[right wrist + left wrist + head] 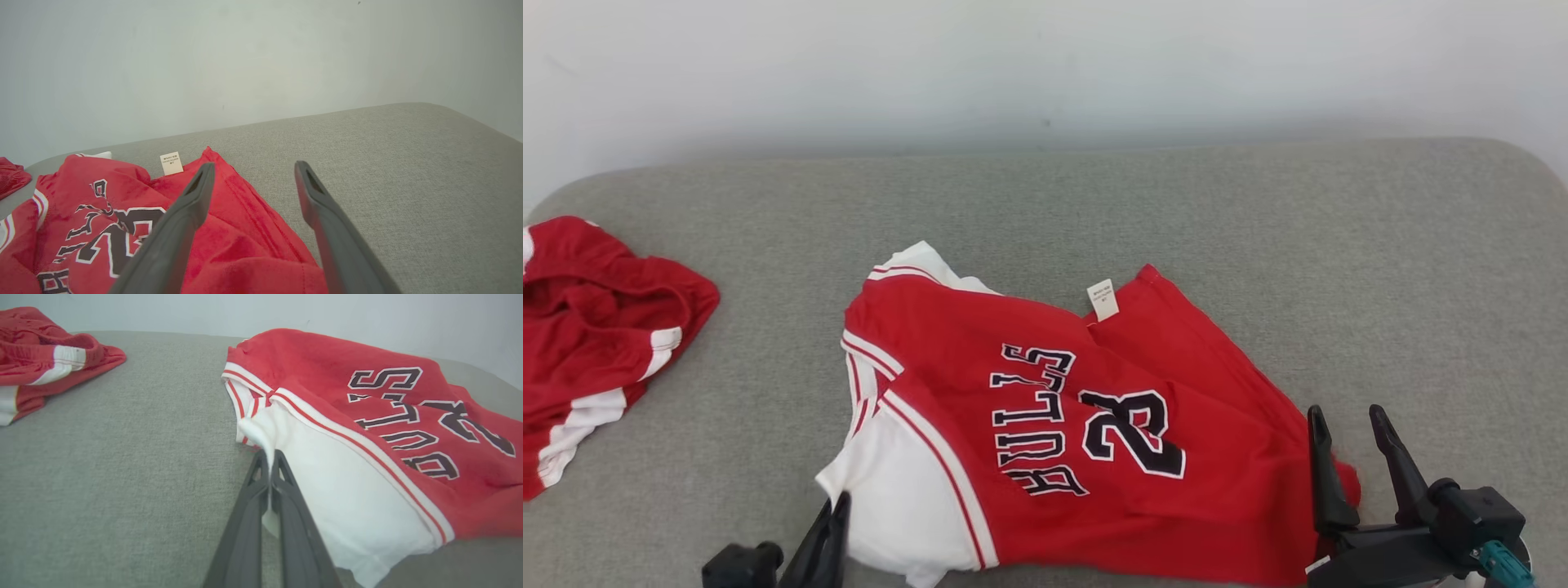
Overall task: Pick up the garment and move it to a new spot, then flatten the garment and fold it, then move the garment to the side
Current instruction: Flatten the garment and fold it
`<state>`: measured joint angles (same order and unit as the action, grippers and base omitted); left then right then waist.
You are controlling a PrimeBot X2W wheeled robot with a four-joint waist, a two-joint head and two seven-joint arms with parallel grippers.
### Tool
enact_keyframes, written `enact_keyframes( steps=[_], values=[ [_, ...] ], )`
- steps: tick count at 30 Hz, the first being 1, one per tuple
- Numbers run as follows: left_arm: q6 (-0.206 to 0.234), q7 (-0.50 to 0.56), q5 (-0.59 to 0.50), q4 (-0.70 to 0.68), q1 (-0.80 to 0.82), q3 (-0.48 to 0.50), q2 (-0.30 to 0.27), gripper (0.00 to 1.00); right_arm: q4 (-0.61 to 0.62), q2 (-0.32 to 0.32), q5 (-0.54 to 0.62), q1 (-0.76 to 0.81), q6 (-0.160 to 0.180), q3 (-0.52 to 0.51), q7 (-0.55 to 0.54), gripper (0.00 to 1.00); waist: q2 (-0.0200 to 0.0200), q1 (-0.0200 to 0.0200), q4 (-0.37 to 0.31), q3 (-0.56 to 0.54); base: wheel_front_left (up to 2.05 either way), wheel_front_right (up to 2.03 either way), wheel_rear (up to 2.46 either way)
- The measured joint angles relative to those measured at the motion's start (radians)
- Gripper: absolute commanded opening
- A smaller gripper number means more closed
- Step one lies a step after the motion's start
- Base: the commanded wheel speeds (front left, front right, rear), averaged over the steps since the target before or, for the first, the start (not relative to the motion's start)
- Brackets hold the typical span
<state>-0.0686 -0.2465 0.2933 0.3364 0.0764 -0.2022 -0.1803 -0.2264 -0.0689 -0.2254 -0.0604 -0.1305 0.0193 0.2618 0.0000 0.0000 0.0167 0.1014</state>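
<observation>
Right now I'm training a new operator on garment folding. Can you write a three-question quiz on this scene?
1. Which part of the jersey does the left gripper pinch? A) red hem B) white panel's edge C) the printed number
2. Fill in: the other red garment lies to the jersey's ____, from the robot's side.
3. True or false: the right gripper stands open at the jersey's red end.

Key: 1 B; 2 left; 3 true.
</observation>
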Motion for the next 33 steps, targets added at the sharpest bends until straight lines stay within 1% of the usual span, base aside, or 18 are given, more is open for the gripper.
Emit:
enact_keyframes(
  steps=[6, 8, 9, 10, 11, 18, 23, 30, 33],
  values=[
    [0.035, 0.049, 0.021, -0.044, -0.115, 0.008, 0.003, 0.0, -0.006, 0.0, 0.0, 0.0, 0.0, 0.007, 0.0, 1.0, 0.0, 0.0, 0.027, -0.015, 0.0, 0.0, 0.0],
    [0.051, 0.059, 0.03, -0.057, -0.143, 0.008, 0.015, 0.0, -0.009, 0.0, 0.0, 0.001, 0.0, 0.009, 0.0, 1.0, 0.0, 0.0, 0.03, -0.02, 0.0, 0.0, 0.0],
    [0.057, 0.06, 0.035, -0.065, -0.154, 0.008, 0.022, 0.14, -0.011, -0.001, 0.0, 0.002, 0.0, 0.01, 0.0, 1.0, 0.0, 0.0, 0.03, -0.023, 0.0, 0.0, 0.0],
    [0.063, 0.06, 0.039, -0.073, -0.164, 0.009, 0.025, 0.64, -0.013, -0.002, -0.001, 0.004, 0.0, 0.011, 0.0, 1.0, 0.0, 0.0, 0.029, -0.026, 0.0, 0.0, 0.0],
    [0.072, 0.055, 0.044, -0.081, -0.173, 0.015, 0.027, 1.0, -0.014, -0.003, -0.002, 0.005, 0.0, 0.011, 0.0, 1.0, 0.0, 0.0, 0.028, -0.029, 0.0, 0.0, 0.0],
    [0.095, 0.01, 0.036, -0.146, -0.185, 0.039, 0.019, 1.0, -0.008, -0.008, 0.001, 0.02, 0.0, 0.006, 0.0, 1.0, 0.0, -0.0001, 0.022, -0.053, 0.0, 0.0, 0.0],
    [0.108, -0.013, 0.003, -0.21, -0.176, 0.087, 0.007, 1.0, 0.015, -0.014, 0.007, 0.027, 0.0, 0.006, 0.0, 1.0, 0.0, -0.0001, 0.009, -0.076, 0.0, 0.0, 0.0],
    [0.094, -0.015, -0.047, -0.28, -0.167, 0.161, 0.001, 1.0, 0.044, -0.026, 0.022, 0.047, 0.0, 0.018, 0.0, 1.0, 0.0, -0.0001, -0.013, -0.096, 0.0, 0.0, 0.0],
    [0.094, -0.016, -0.055, -0.301, -0.167, 0.198, 0.007, 1.0, 0.054, -0.037, 0.025, 0.061, 0.0, 0.024, 0.002, 1.0, 0.0, -0.0001, -0.019, -0.101, 0.0, 0.0, 0.0]
  ],
)
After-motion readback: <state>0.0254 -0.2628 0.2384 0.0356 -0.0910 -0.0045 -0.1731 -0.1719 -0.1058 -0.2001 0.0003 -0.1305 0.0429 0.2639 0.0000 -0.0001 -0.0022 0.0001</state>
